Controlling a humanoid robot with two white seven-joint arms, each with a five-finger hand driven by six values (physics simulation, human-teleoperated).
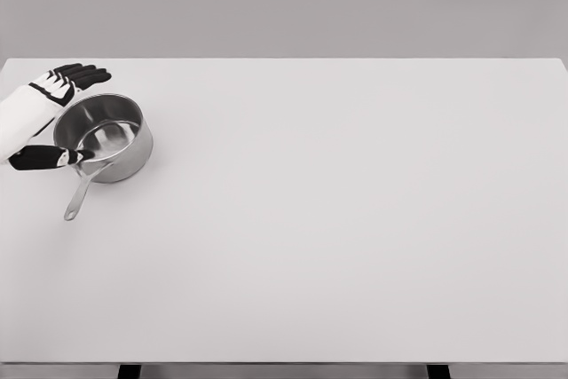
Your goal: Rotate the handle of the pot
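Looking down from the head camera, I see a steel pot (105,137) standing upright near the far left of the white table (337,219). Its slim metal handle (80,193) angles from the pot's near side toward the lower left and lies low over the tabletop.

My left hand (55,108) comes in from the left edge and sits against the pot's left side. Its dark fingers (80,74) reach flat and fairly straight behind the far left rim, spread rather than curled. The thumb (49,158) stretches along the near side, its tip close to where the handle meets the pot. So the hand is wide open, bracketing the pot's left wall; I cannot tell if it truly presses on the metal, and it is not closed around anything.
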